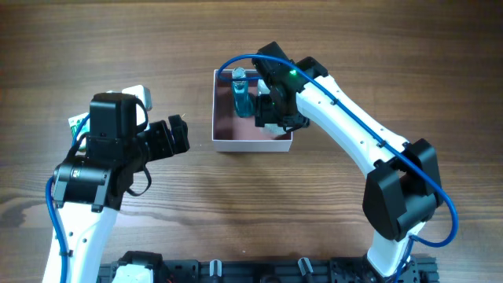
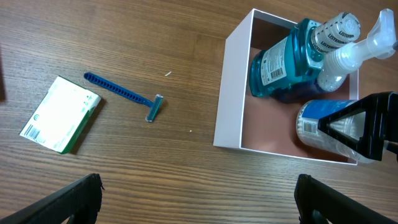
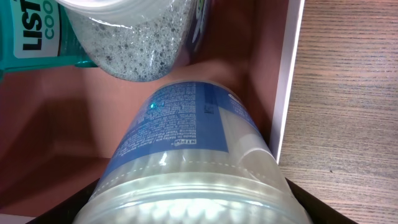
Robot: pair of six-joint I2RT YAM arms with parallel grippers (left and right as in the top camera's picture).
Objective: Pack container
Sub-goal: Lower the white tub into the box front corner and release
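The container [image 1: 251, 145] is a square white box with a dusty-pink inside; it also shows in the left wrist view [image 2: 231, 93] and the right wrist view [image 3: 287, 81]. Inside it are a teal mouthwash bottle [image 2: 280, 62] and a white spray bottle [image 2: 348, 53]. My right gripper [image 1: 271, 110] reaches into the box and is shut on a clear jar of cotton swabs with a blue label [image 3: 186, 149], low against the box's right wall; the jar also shows in the left wrist view [image 2: 317, 127]. My left gripper [image 1: 179, 134] is open and empty, left of the box.
A blue razor [image 2: 127, 96] and a small green-and-white packet [image 2: 60, 114] lie on the wooden table left of the box. In the overhead view the left arm covers the razor and most of the packet.
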